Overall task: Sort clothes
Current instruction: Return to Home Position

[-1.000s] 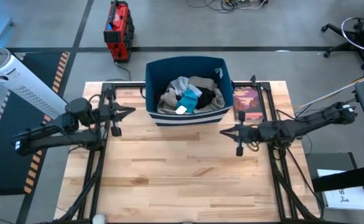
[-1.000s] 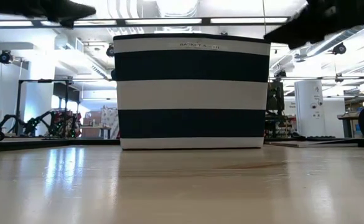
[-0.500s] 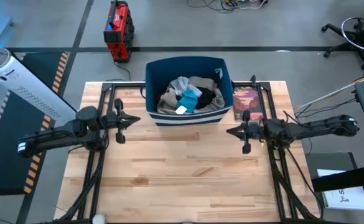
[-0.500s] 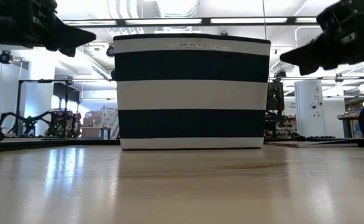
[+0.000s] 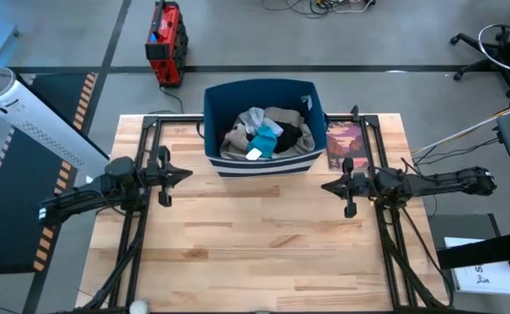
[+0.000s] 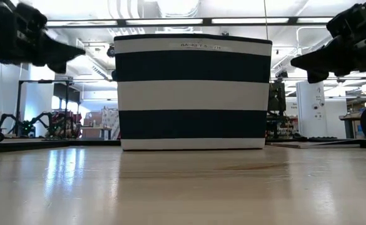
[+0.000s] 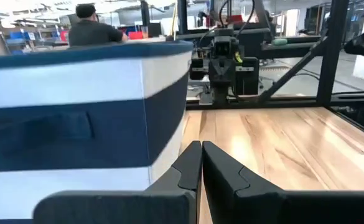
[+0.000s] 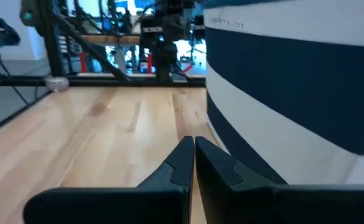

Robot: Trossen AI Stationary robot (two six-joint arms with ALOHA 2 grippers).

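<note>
Right, the clothes (image 5: 268,138) are heaped in the navy striped bin (image 5: 263,166) at the upper centre of the high view, and the heap's long axis runs left to right across the bin. On top I see a teal piece (image 5: 264,138) lying slantwise, its lower end toward the lower left, between a pale grey piece (image 5: 253,118) and a black one (image 5: 291,139). My left gripper (image 5: 185,173) hovers over the table (image 5: 255,253) left of the bin, clenched on nothing and pointing right. My right gripper (image 5: 326,185) hangs right of the bin, likewise pinched closed and empty, pointing left, just below the reddish book (image 5: 345,144).
</note>
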